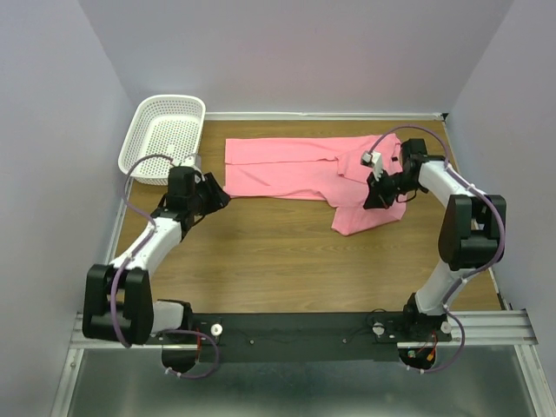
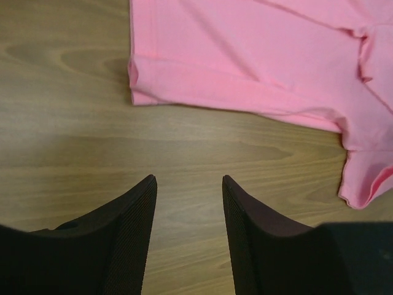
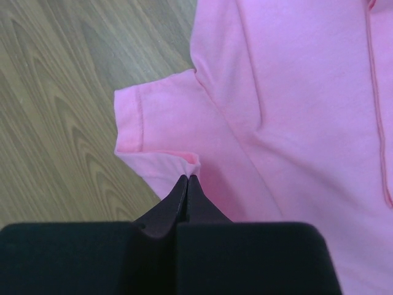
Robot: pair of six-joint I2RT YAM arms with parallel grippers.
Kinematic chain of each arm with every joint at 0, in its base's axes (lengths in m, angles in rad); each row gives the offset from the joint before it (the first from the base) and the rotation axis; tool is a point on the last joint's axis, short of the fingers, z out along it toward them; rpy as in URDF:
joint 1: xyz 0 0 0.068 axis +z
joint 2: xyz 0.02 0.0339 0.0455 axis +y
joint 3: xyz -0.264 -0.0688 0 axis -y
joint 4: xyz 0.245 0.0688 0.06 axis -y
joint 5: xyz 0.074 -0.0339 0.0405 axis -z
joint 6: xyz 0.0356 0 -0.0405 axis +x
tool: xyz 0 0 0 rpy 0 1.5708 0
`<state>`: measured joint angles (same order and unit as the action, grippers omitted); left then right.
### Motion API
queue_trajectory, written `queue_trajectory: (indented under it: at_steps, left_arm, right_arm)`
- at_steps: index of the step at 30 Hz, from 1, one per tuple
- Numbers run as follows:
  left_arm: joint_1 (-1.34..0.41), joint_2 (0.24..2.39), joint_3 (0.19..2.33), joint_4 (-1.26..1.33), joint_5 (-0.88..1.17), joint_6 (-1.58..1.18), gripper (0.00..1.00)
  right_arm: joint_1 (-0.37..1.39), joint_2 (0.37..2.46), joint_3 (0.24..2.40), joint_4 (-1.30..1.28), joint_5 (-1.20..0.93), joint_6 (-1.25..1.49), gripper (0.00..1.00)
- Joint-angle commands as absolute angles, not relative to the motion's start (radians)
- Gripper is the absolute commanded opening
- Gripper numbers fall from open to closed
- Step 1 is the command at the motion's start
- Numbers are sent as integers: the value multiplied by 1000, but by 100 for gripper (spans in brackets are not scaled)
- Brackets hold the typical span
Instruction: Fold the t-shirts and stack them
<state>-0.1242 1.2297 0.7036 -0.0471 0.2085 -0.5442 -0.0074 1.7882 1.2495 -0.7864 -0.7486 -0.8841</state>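
The pink t-shirt [image 1: 295,169] lies partly folded on the wooden table, a long strip across the back with one sleeve end hanging toward the front right [image 1: 365,217]. My right gripper [image 1: 379,196] is shut on a fold of the shirt's edge by the sleeve [image 3: 188,166]; the sleeve [image 3: 153,123] spreads out ahead of it. My left gripper [image 1: 215,196] is open and empty, low over bare wood just short of the shirt's left corner [image 2: 138,92]; its fingertips [image 2: 147,187] frame only table.
A white mesh basket [image 1: 162,135] stands at the back left corner, tilted against the wall. Grey walls close the table on the left, back and right. Bare wood [image 1: 261,252] spreads in front of the shirt.
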Motion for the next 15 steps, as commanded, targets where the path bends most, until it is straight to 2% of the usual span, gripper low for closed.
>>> queue_trajectory:
  at_steps: [1,15]
  left_arm:
    - [-135,1363,710,-14,155,-716,55]
    - [-137,1675,894,69,8,-870,54]
  right_arm:
    - [-2,1741,1203,-799,-752,-887,1]
    - [-12,1704,1164,-799,-773,-902,0]
